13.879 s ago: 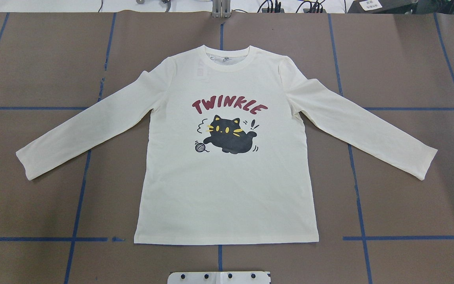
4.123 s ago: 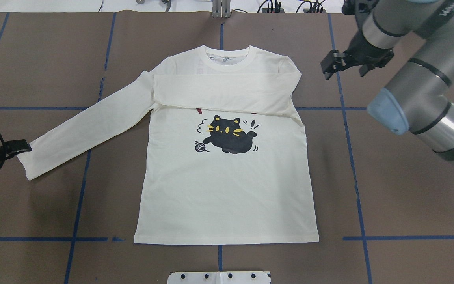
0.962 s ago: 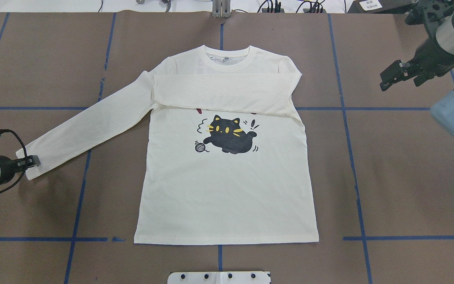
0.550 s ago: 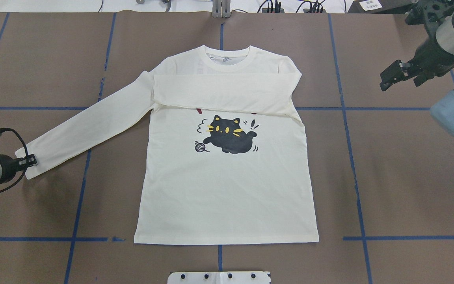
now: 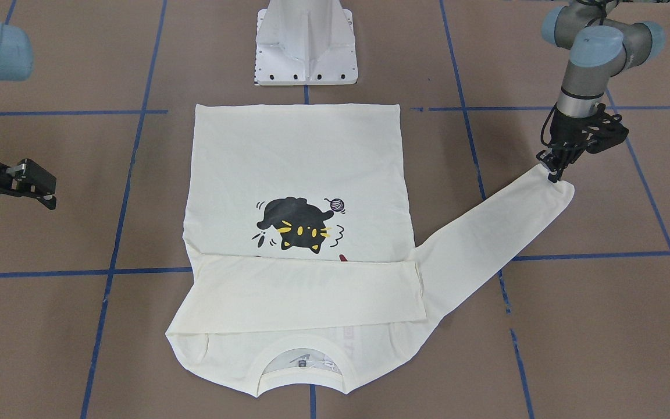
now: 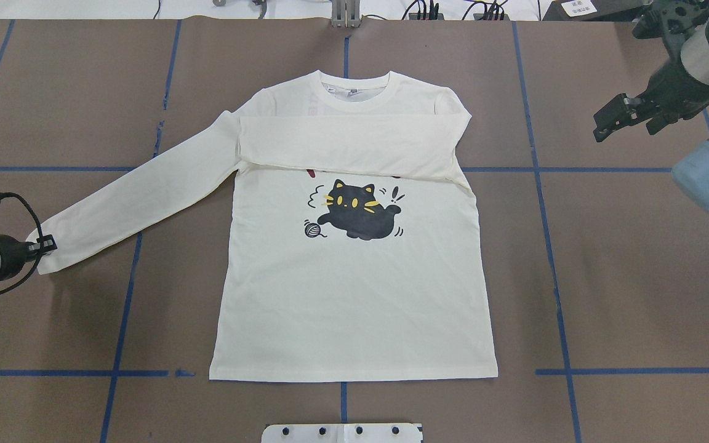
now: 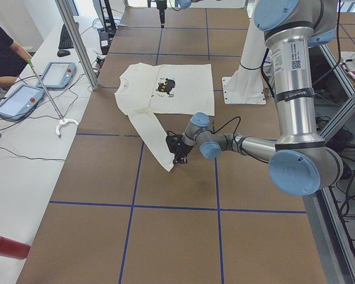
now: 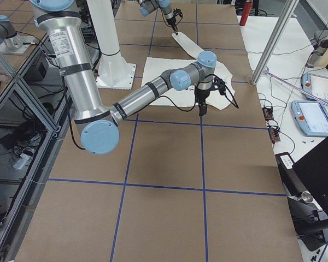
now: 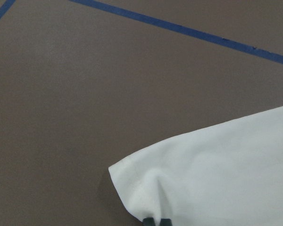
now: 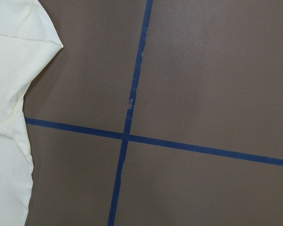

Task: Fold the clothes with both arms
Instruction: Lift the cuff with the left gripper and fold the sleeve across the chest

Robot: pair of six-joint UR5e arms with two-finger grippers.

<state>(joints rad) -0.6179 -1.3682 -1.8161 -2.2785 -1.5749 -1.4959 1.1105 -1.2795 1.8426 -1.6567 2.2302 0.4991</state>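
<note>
Note: the T-shirt [image 6: 354, 295] lies flat, print up, mid-surface [image 6: 625, 277], collar toward the edge far from the robot, with one sleeve folded across the chest. The other sleeve [image 6: 145, 197] runs out toward the left edge, where you see the left fingers [image 6: 47, 244] clenched on its cuff. The right fingers [image 5: 35, 173] are spread and empty, hanging near the right edge.

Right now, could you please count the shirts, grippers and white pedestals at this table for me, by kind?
shirt: 1
grippers: 2, the left gripper and the right gripper
white pedestal: 1
Total: 4
</note>
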